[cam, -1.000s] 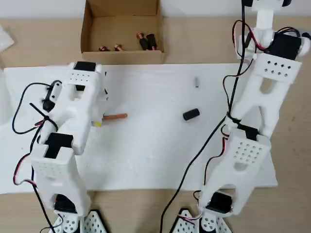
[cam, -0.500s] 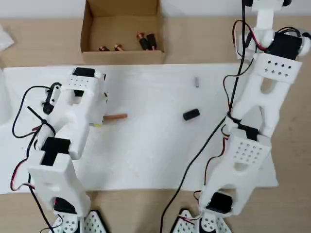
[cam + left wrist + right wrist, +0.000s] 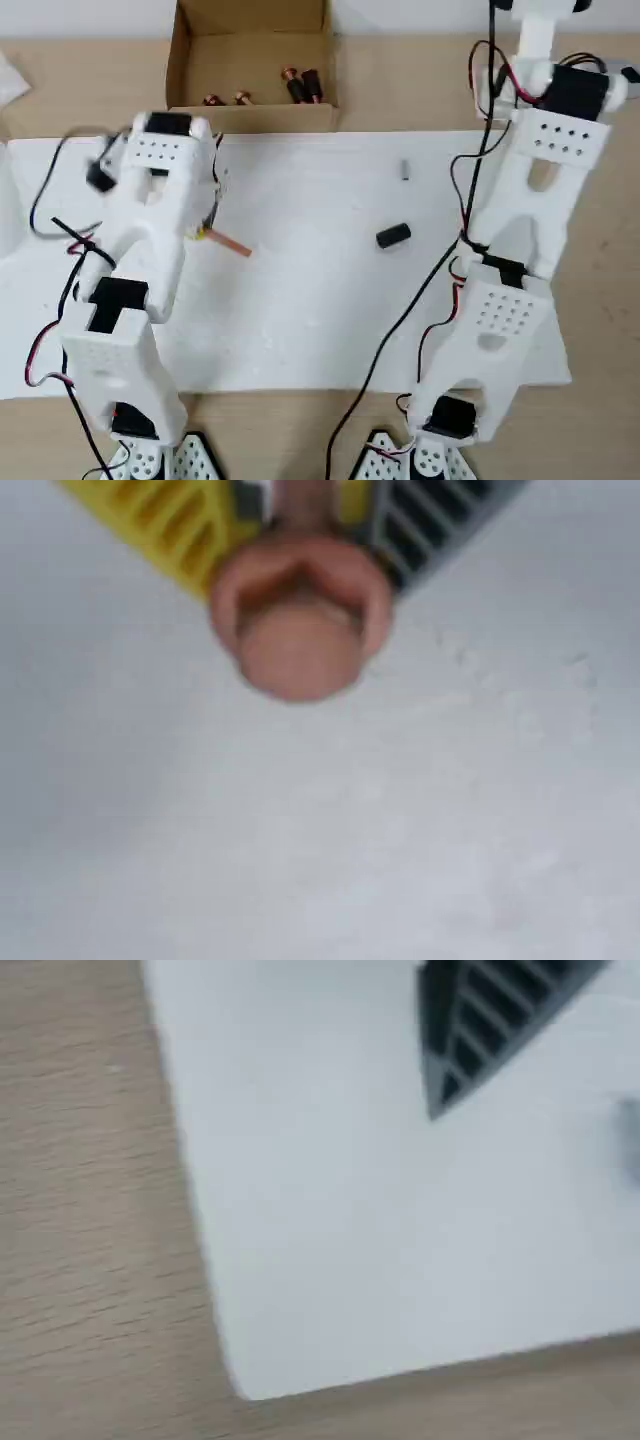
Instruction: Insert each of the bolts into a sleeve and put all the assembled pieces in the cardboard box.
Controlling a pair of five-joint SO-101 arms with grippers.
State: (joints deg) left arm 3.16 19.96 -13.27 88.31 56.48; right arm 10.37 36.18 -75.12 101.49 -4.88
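left gripper [image 3: 205, 234] clamped on thin copper-coloured metal bolt [image 3: 233, 246], just in front of brown cardboard box [image 3: 250, 118]. bolt prob light, stiff, slick imo, grip near one end. farther from box: short black cylindrical sleeve [image 3: 393, 237], prob rolls.

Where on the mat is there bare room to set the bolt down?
Bare: the mat middle, between the bolt in the left gripper and the sleeve, and the near strip between the left arm and right arm. Crowded: around the sleeve and the small grey piece beyond it.
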